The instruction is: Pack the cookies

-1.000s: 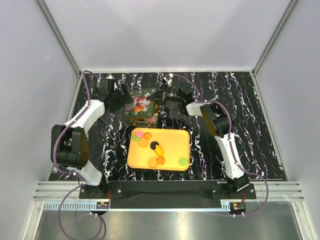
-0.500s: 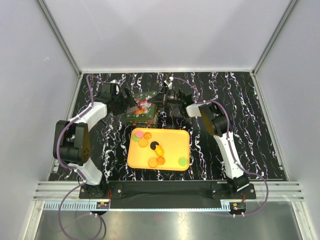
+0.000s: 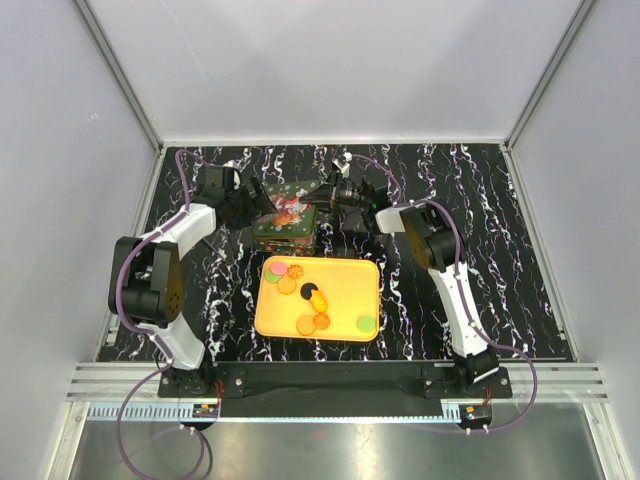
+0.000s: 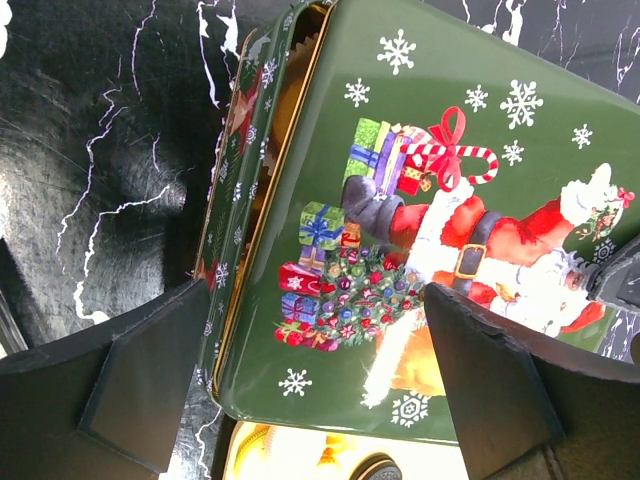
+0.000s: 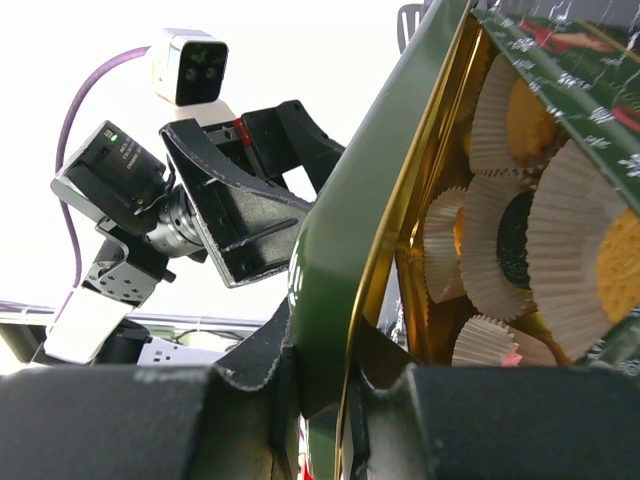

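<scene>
Right claw [image 5: 332, 392] pinches the lid's [image 4: 420, 130] edge, tilted over the tin [image 3: 283, 236]. Left claw [image 4: 318, 340] stands wide open, facing the lid's top.

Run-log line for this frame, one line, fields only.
right end effector: shut on lid edge, lid tilted over tin | left end effector: open, straddling lid | tray: loose cookies not yet packed

Nothing to read here: no word, number or brand shows legibly in any view. The green tin lid [image 4: 400, 110] carries pictures only: a Santa figure [image 4: 480, 240], wrapped gifts [image 4: 322, 225], a candy cane [image 4: 455, 152] and white snowflakes [image 4: 397, 50], with no lettering among them.
</scene>
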Robot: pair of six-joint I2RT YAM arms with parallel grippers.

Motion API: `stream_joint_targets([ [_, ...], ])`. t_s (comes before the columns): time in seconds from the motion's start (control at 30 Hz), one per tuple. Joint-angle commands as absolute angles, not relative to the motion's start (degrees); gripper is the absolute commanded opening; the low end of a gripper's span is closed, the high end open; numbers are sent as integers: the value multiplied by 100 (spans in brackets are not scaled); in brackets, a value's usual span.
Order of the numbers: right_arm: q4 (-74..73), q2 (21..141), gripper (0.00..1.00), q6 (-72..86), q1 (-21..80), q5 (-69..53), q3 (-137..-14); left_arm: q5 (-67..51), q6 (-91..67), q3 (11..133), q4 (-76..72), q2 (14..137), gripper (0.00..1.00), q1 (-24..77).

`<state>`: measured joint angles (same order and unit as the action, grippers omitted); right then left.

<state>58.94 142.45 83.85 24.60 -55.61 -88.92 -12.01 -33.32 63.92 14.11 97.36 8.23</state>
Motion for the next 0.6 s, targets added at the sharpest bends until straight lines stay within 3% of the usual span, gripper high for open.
stream_joint_targets([
  [0.0, 6196, 14326, 15, 8385, 2391, -5634, -8947, -1266, -3313, 6416, 1222, 9782, 93, 835],
  [0.57, 7269, 14678, 14, 9511, 2426, -5669, -9211, -1239, -3313, 6416, 1257, 9686, 94, 835],
])
